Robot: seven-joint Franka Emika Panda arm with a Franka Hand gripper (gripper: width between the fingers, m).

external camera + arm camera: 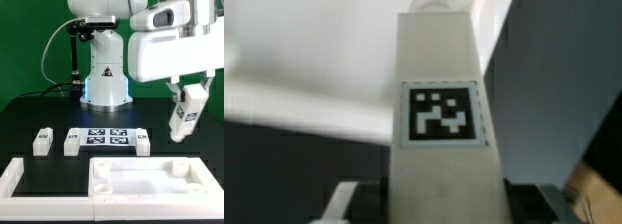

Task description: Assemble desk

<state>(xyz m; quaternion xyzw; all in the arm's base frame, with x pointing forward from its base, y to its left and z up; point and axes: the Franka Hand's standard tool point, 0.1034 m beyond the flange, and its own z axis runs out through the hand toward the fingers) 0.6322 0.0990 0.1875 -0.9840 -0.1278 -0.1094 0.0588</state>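
Desk leg (181, 126), tagged, clamped between the fingers of the gripper (185, 106) above the black mat (30, 115), with 3 loose legs (41, 141) and the top panel (150, 180) lying apart.

The desk's top panel (140, 178) and leg (441, 60) look smooth white plastic; the mat (25, 115) matt black.
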